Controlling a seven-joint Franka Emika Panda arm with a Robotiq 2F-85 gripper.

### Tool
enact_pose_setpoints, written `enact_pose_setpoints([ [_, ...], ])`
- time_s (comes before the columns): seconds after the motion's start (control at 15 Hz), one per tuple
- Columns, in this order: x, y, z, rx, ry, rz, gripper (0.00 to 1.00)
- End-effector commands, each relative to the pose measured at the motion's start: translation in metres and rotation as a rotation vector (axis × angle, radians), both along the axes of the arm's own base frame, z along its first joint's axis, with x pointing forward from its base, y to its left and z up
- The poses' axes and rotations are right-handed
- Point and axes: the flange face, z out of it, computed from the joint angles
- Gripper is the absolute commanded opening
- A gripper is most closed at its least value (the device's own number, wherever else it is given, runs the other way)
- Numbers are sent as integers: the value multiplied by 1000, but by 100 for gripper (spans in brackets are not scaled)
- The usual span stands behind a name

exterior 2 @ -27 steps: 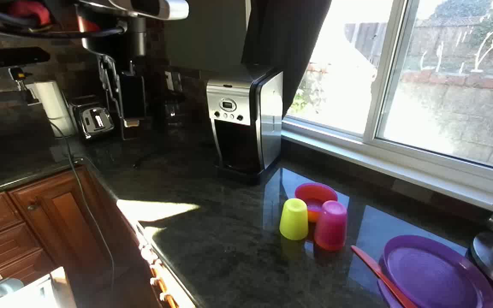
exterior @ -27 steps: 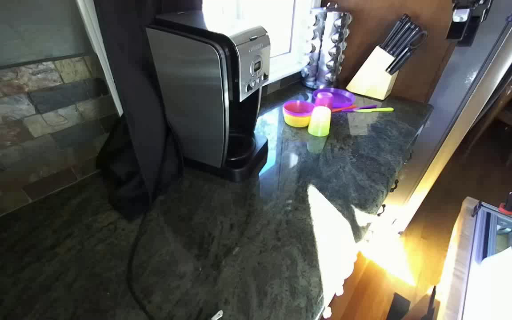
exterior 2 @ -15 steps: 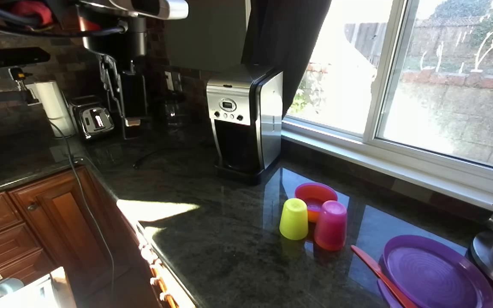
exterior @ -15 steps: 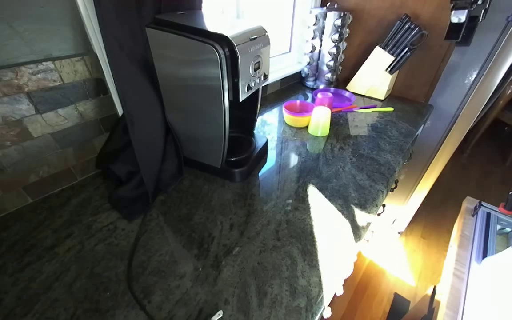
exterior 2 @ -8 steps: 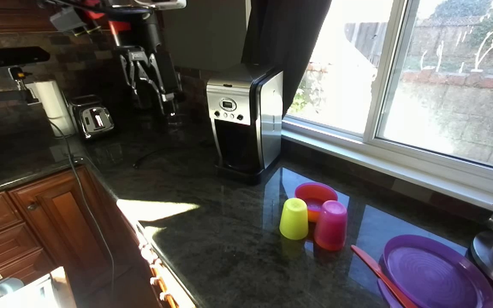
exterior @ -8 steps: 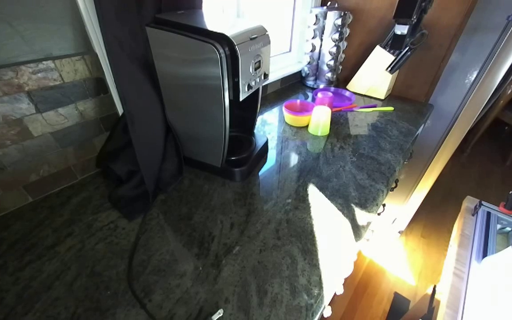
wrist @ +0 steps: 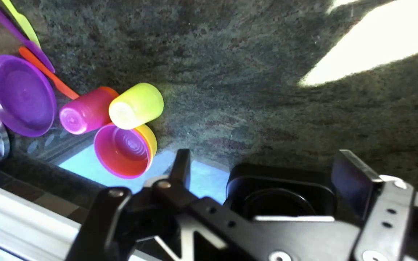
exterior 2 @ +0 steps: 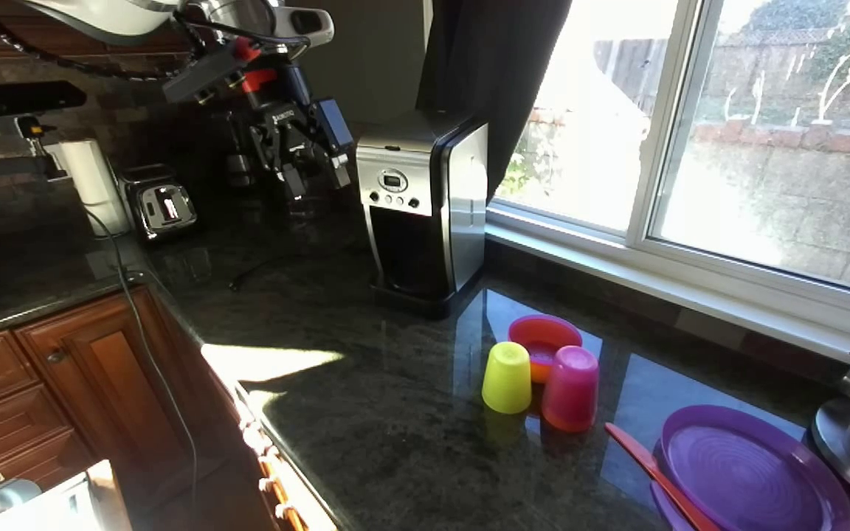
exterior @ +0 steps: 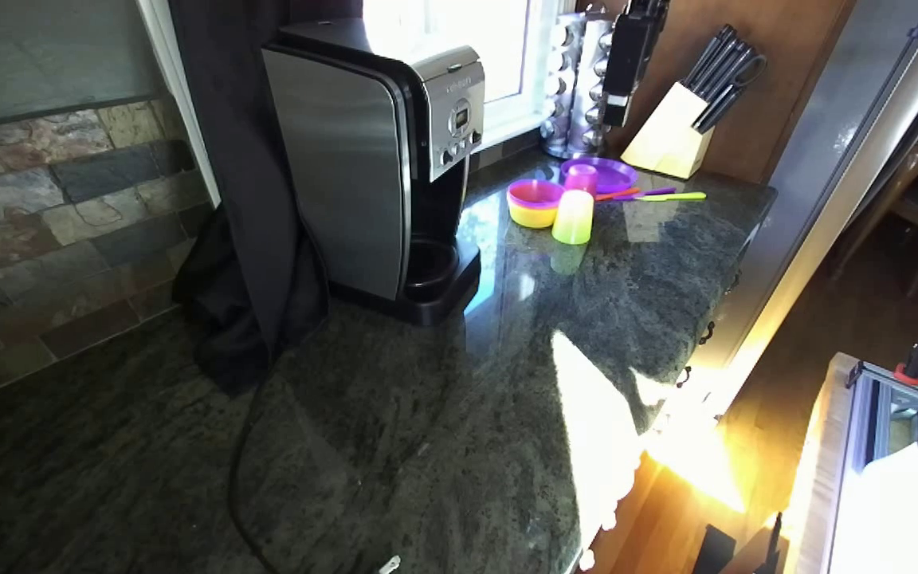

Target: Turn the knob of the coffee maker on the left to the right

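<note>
Saw in an exterior view the end effector (exterior 2: 317, 181) hanging above the bench (exterior 2: 366, 442), pointing mostly down, jaws spread wide with nothing held. Found the coffee maker (exterior 2: 423, 214) next to the right, standing upright, apart from the jaws in both exterior views. Spotted on its silver front (exterior 2: 381, 161) a small black left knob (exterior 2: 374, 196), then two little buttons (exterior 2: 399, 200), then a right knob (exterior 2: 414, 202). Guessed at the left knob as the one to twist, with reaching to do first. Seemed best to tip the end effector to face the silver front, line up straight, close the jaws to knob size, pinch softly and twist to the right. Needed care around the buttons, and no hard shove. Could not make out any mark on the left knob, too small and dark. Saw a dark curtain (exterior 2: 480, 59) behind the coffee maker, then a yellow cup (exterior 2: 506, 377), a pile of bowls (exterior 2: 539, 343), a pink cup (exterior 2: 571, 387), a red knife (exterior 2: 646, 460) and a purple plate (exterior 2: 742, 464). Judged the cups low enough to pass over, but easy to tip with a low swing.
</note>
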Motion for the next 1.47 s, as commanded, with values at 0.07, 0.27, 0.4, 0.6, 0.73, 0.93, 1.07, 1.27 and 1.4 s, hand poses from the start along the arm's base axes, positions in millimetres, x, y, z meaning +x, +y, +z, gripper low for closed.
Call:
enact_pose_setpoints([
  [0.07, 4, 4, -6, 0, 12, 6, 100],
  [0.27, 4, 0, -1, 4, 3, -2, 100],
  [0.4, 5, 7, -6, -10, -15, 5, 100],
  [0.6, 7, 26, -11, -2, -80, 40, 100],
  [0.73, 7, 38, -12, 2, -154, 60, 100],
  [0.93, 14, 52, -25, -23, -225, 105, 100],
  [1.07, 20, 58, -36, -40, -248, 134, 100],
  [1.27, 33, 66, -55, -89, -248, 155, 100],
  [1.4, 43, 70, -65, -123, -244, 161, 100],
])
